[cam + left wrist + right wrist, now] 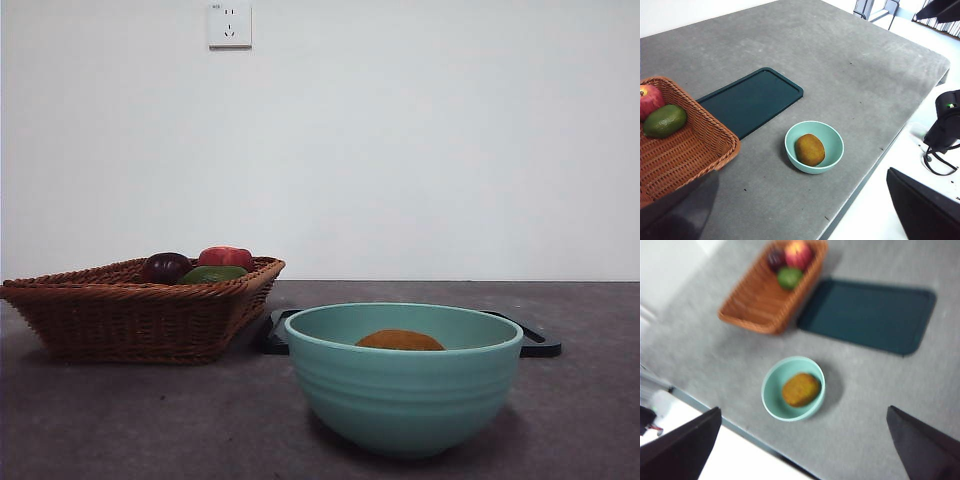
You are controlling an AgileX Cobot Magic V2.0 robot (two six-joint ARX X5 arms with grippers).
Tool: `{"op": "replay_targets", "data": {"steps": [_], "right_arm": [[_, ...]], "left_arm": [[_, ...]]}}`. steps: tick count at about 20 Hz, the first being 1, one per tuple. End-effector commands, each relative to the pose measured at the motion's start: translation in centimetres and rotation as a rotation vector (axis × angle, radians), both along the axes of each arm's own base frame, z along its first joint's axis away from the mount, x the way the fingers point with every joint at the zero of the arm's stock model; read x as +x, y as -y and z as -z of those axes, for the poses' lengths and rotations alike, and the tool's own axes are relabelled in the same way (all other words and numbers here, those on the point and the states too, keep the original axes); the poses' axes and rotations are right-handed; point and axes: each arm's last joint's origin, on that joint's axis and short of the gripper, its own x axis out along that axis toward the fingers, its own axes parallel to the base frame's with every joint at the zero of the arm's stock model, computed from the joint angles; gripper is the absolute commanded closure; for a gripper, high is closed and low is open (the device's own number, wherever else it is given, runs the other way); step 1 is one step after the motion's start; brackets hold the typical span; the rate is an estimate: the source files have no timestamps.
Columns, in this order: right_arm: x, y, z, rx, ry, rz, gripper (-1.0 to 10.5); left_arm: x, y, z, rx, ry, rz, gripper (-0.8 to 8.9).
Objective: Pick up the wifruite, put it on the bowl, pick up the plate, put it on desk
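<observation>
The orange-brown wifruite [399,341] lies inside the mint-teal bowl [404,400] near the desk's front edge. It also shows in the left wrist view [809,149] and, blurred, in the right wrist view [800,389]. The plate [750,100] is a flat dark green rectangular tray lying on the desk [865,75] behind the bowl, beside the basket. My left gripper [801,195] and my right gripper [804,445] are both high above the bowl, open and empty. Neither shows in the front view.
A brown wicker basket [130,310] stands at the left with a dark purple fruit [165,267], a red fruit [226,257] and a green fruit [212,273]. The bowl [830,160] sits close to the desk's edge [875,165]. A wall socket [229,25] is behind.
</observation>
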Motion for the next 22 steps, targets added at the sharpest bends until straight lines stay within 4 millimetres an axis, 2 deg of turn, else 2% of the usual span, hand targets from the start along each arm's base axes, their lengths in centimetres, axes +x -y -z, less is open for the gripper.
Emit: {"op": "replay_targets", "data": {"steps": [1,6,10,16,22], "right_arm": [[2.1,-0.8,0.0,-0.019,-0.070,-0.002,3.5],[8.2,-3.0,2.3,-0.139,-0.272,-0.047,3.5],[11.9,-4.6,4.7,-0.231,-0.385,-0.118,3.5],[15.6,-7.2,8.1,-0.323,-0.476,-0.207,3.5],[17.7,-10.2,11.8,-0.400,-0.560,-0.312,3.6]], "left_arm": [[-0.1,0.0,-0.4,-0.023,0.011,0.009,2.51],[-0.1,0.0,-0.4,-0.022,0.010,0.009,2.51],[-0.1,0.0,-0.4,-0.022,0.010,0.009,2.51],[-0.1,0.0,-0.4,-0.023,0.010,0.009,2.51],[-0.1,0.0,-0.4,-0.023,0.010,0.009,2.51]]}}
